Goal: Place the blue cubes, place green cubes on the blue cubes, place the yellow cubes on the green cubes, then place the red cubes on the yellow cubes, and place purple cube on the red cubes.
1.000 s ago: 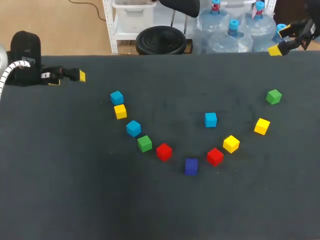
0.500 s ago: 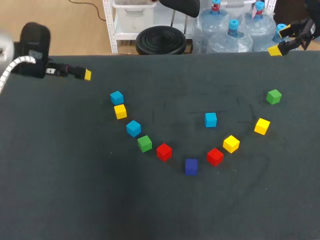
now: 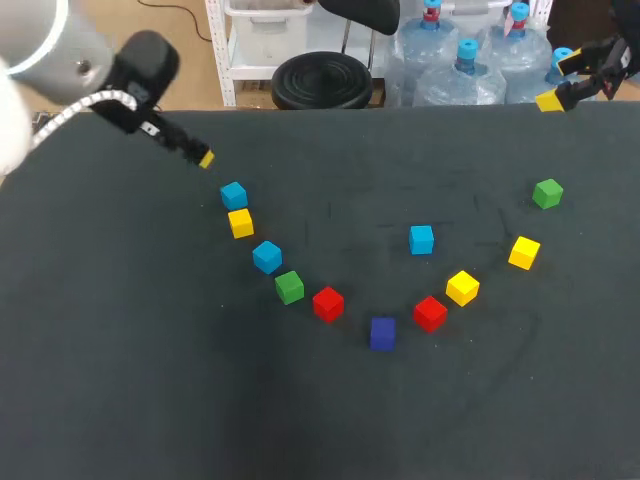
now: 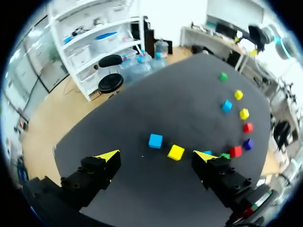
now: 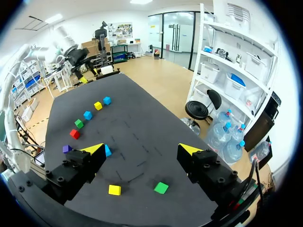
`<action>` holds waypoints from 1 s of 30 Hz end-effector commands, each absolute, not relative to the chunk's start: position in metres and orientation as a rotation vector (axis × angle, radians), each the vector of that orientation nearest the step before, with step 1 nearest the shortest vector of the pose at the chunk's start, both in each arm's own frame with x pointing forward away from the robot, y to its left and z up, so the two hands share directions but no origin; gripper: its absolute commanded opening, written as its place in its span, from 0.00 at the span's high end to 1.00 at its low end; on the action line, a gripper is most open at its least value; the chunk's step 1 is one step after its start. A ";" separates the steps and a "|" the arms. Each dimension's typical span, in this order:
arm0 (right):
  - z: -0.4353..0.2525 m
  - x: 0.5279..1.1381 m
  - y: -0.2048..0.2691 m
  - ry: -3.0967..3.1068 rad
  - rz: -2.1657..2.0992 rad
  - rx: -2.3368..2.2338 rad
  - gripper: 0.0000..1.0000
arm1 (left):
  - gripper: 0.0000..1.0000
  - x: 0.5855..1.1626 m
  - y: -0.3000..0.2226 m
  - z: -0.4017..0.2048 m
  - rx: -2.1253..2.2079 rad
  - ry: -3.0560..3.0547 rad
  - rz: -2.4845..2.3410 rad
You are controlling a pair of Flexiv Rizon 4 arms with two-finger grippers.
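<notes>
Counter point(image 3: 120, 380): dark charcoal top, matte, cloth-like, fills most of head view. Far edge straight, running full width high in that view. Faint short scuff marks point(image 3: 400, 187) scattered over middle area, barely visible against surface. Left wrist view: two counter edges meet at corner, surface same dark tone. Right wrist view: scuff marks show as few short dark lines.

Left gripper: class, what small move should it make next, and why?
Probably lower the open left gripper toward the nearest blue cube. No cube is stacked yet and blue cubes come first. The left wrist view shows that cube just ahead, roughly centred between the spread fingers. A yellow cube sits close beside it, so the descent should likely be careful.
</notes>
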State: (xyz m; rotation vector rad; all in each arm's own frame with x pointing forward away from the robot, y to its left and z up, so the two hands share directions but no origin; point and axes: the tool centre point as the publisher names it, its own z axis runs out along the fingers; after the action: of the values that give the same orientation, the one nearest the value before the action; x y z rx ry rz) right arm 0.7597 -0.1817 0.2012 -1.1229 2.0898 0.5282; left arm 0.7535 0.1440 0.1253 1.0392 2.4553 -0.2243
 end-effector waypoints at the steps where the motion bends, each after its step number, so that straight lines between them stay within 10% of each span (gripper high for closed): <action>1: 0.201 0.759 -0.182 2.089 0.527 -1.122 0.00 | 0.00 0.795 0.134 0.098 1.810 2.581 0.199; 30: 0.201 0.759 -0.182 2.089 0.527 -1.122 0.00 | 0.00 0.837 0.135 0.009 2.023 2.634 -0.141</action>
State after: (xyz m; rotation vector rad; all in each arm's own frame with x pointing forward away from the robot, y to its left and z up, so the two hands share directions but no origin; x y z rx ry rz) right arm 0.7597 -0.1818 0.2012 -1.1228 2.0898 0.5283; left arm 0.8292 0.1363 0.0079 1.9040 2.4897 -0.0960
